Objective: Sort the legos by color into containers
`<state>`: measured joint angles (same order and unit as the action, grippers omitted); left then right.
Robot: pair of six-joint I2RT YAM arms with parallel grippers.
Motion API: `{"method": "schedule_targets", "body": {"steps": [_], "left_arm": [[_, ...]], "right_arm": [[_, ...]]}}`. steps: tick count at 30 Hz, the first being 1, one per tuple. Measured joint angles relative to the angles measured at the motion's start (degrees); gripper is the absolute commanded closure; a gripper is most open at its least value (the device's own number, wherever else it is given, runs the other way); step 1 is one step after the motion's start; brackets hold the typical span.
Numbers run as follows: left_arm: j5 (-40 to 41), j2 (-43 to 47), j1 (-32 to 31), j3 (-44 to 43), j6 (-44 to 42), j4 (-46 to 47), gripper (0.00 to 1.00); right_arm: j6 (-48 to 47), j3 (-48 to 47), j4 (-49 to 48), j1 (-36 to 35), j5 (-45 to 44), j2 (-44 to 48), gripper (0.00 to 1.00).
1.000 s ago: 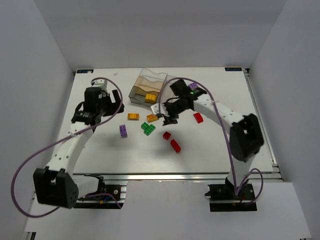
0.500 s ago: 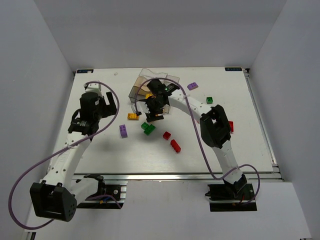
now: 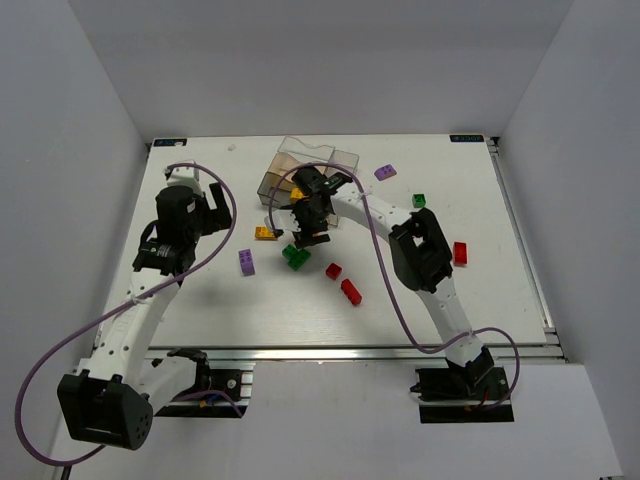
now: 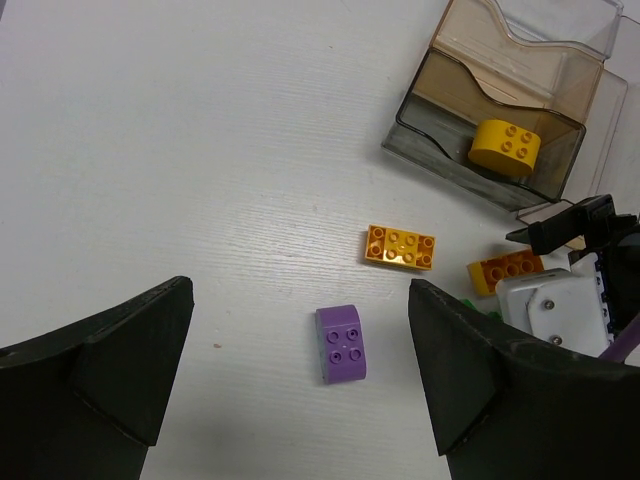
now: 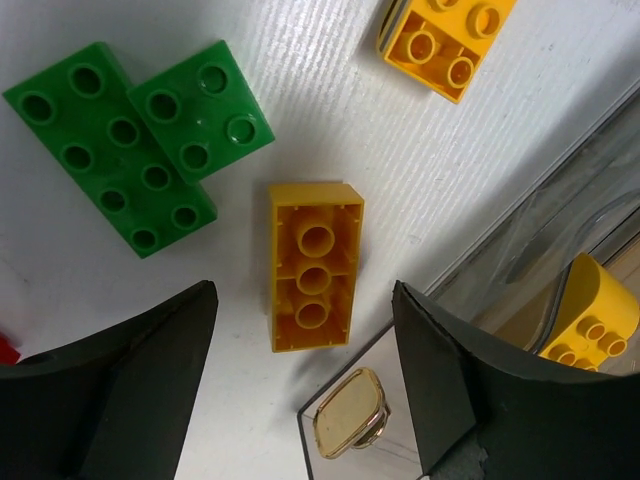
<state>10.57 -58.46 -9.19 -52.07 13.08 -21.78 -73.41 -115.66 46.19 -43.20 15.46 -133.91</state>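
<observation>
The clear brownish box [image 3: 310, 160] stands at the table's back middle, with one yellow curved brick [image 3: 297, 193] in a front compartment. My right gripper [image 3: 303, 222] is open, low in front of the box. In the right wrist view it [image 5: 303, 305] straddles an upside-down yellow brick [image 5: 313, 265] lying on the table. My left gripper [image 3: 200, 225] is open and empty. In the left wrist view it [image 4: 300, 330] hangs above a purple brick [image 4: 342, 343]. A flat yellow brick [image 3: 265, 233] and two joined green bricks [image 3: 295, 256] lie close by.
Two red bricks [image 3: 333, 271] [image 3: 351, 291] lie at the table's middle. Another purple brick [image 3: 385, 172], a small green one [image 3: 419, 200] and a red one [image 3: 460, 252] lie to the right. A gold clasp [image 5: 348, 427] sits on the box's corner beside the right fingers.
My right arm has come down over the yellow brick. The left arm has shifted slightly.
</observation>
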Motion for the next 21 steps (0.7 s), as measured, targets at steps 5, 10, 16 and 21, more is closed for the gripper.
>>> {"method": "schedule_targets", "body": {"steps": [5,10,16,21], "left_arm": [[0.02,0.02,0.00,0.02,0.00,0.00,0.02],[0.20,0.07,-0.02,0.17,0.00,0.02,0.02],[0.44,0.07,0.00,0.22,0.00,0.02,0.02],[0.39,0.07,-0.02,0.39,0.00,0.22,0.02]], "right_arm": [[-0.24,-1.22,-0.04,0.00,-0.57,-1.84,0.28],[-0.37,-2.12,0.07,0.00,-0.74,-2.47,0.36],[-0.59,-2.21,0.24,0.07,-0.74,-2.99,0.68],[-0.33,-2.43,0.39,0.11,-0.70,-3.06,0.83]]}}
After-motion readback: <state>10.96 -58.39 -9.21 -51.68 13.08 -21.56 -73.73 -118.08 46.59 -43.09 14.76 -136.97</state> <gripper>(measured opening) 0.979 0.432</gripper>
